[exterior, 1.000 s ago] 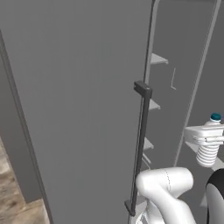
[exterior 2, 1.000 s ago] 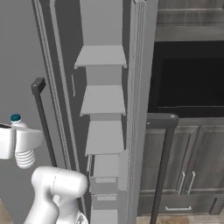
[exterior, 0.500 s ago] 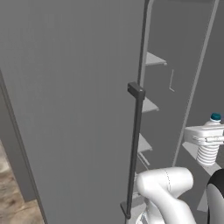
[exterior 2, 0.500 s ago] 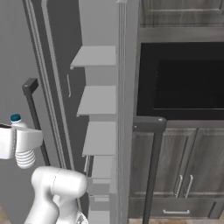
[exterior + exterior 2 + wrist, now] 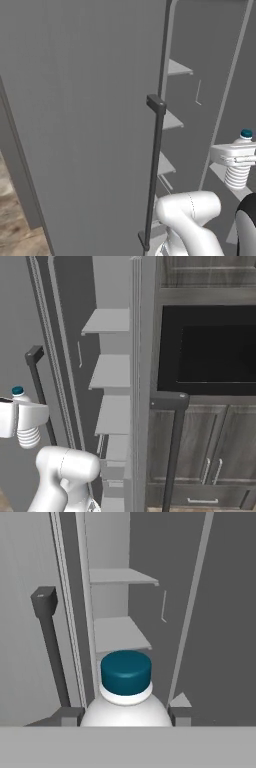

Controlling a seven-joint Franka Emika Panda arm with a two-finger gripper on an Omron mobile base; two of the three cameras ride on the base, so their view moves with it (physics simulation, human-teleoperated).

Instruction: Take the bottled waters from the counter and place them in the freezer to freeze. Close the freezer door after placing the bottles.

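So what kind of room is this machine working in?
Most likely a kitchen, a computer-rendered one. A tall grey freezer stands open with bare shelves inside, a black built-in microwave sits over dark wood cabinets, and the tool holds a water bottle.

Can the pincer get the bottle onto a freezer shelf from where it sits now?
Probably yes. The pincer holds the bottle facing the open freezer; the shelves ahead look bare, and the door handle sits off to one side.
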